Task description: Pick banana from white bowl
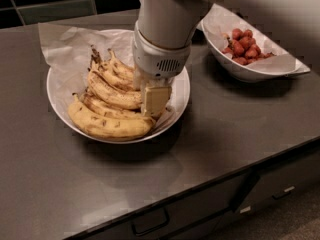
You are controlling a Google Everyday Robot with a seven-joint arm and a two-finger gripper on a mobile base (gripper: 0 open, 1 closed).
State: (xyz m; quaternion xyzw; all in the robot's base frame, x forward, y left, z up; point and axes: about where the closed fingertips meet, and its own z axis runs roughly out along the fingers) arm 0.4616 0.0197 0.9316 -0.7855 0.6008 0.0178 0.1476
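The wide white bowl (57, 101) lined with crumpled white paper sits on the dark counter at the left. It holds several ripe yellow bananas (111, 126) with brown spots, lying side by side with stems to the upper left. My gripper (152, 100) reaches down from above into the right side of the bowl, at the right ends of the bananas. A cream-coloured finger (155, 100) rests against the bananas. The white arm body hides the rest of the gripper.
A second white bowl (260, 69) with paper and red berries (243, 48) stands at the right rear. The dark counter (240, 134) has its front edge running from lower left to right, with drawers below. A dark tiled wall is behind.
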